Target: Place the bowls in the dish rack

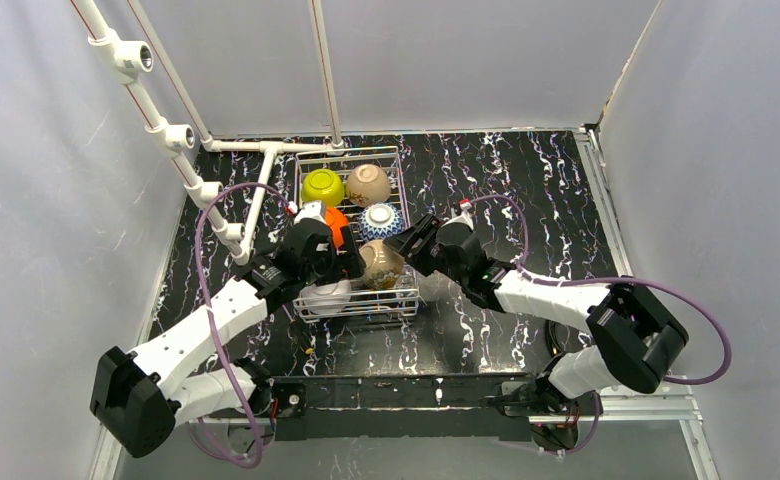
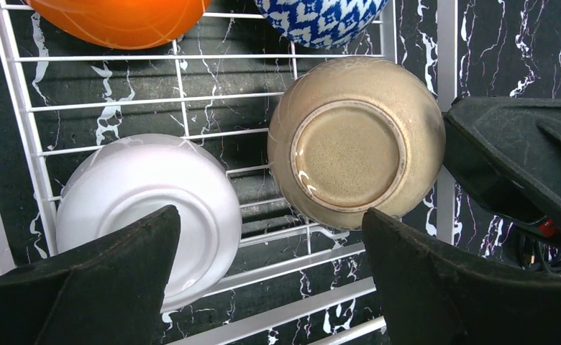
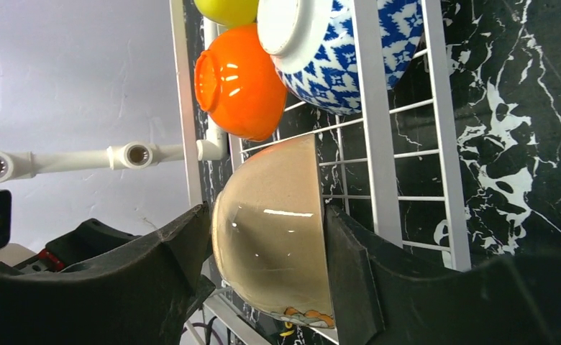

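Two grippers, only the left released. The left gripper (image 2: 269,219) hangs over the rack's near row with its fingers wide apart, holding nothing. The right gripper (image 3: 267,215) sits just beside the rack's right rail, holding the near tan bowl (image 2: 357,144) between its fingers.

One dish rack (image 2: 446,50) holds six bowls, two per row.
- **Near row, both foot-up:** white bowl (image 2: 141,180), near tan bowl.
- **Middle row:** orange bowl (image 3: 242,83), blue-and-white bowl (image 1: 380,218).
- **Far row:** lime-yellow bowl (image 1: 322,186), second tan bowl (image 1: 368,184).
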Action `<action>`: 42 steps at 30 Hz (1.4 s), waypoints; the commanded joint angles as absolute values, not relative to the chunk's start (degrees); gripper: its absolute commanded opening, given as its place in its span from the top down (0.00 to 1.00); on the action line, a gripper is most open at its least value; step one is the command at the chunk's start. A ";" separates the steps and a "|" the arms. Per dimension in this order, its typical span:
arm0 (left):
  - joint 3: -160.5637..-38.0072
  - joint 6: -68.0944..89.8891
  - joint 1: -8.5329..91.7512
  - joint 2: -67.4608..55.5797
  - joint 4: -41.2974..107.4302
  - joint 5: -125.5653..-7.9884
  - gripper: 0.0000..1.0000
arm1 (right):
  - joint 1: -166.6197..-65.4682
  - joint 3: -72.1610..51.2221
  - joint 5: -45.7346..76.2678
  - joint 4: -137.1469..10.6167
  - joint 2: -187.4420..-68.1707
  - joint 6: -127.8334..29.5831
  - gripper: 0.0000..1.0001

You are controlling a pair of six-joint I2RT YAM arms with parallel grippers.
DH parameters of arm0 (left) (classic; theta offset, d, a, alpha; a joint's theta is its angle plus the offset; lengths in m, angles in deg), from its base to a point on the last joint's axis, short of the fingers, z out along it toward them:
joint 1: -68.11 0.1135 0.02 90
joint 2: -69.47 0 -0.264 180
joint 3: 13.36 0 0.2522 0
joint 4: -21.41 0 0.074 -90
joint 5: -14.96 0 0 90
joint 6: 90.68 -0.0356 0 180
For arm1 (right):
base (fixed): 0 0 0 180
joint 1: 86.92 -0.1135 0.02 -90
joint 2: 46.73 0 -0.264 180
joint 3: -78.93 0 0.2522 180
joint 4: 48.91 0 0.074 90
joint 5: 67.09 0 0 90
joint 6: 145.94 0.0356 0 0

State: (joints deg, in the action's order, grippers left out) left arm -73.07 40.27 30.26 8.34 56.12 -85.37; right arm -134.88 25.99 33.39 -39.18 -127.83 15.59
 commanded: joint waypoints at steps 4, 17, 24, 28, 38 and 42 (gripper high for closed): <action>-76.58 39.35 30.05 6.43 54.85 -84.40 0.06 | -134.50 23.79 36.32 -52.06 -129.56 13.68 0.34; -76.86 39.78 30.05 2.83 53.20 -83.68 0.13 | -136.06 18.12 41.34 -66.05 -130.23 6.09 0.37; -77.03 39.67 30.14 1.97 53.26 -83.23 0.13 | -136.50 19.20 39.27 -63.14 -129.69 4.37 0.26; -77.21 39.36 30.14 2.08 53.24 -83.26 0.13 | -136.58 20.33 39.53 -60.36 -128.17 3.18 0.19; -79.59 38.38 30.14 3.58 55.94 -84.53 0.13 | -136.63 15.04 41.17 -64.53 -125.46 -4.33 0.19; -82.40 37.09 30.15 5.76 61.39 -87.38 0.12 | -136.66 13.17 40.95 -65.28 -122.00 -9.85 0.18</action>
